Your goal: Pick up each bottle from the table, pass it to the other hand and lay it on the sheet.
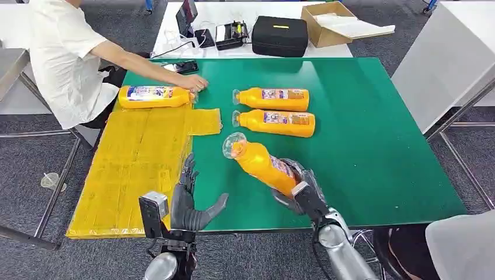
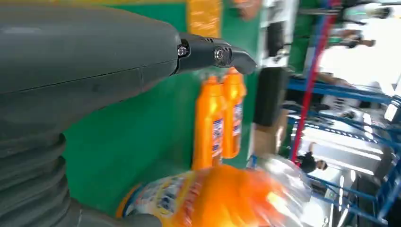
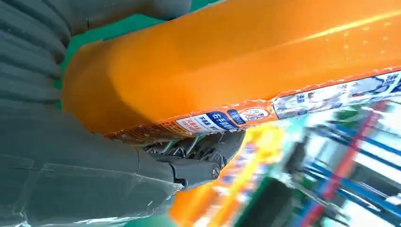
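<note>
The right hand (image 1: 299,185) grips a tilted orange plastic bottle (image 1: 261,161) by its base, apparently just above the green table (image 1: 373,146). The left hand (image 1: 191,204), fingers spread, waits near the yellow sheet (image 1: 134,169). A shallow base grip could let the bottle slip during handover.

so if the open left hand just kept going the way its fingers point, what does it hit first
Probably nothing on the green table: it would pass above the yellow sheet's inner edge; the left hand points up along it. Far beyond lies the orange bottle a person's hand touches. Depth is unclear.
</note>
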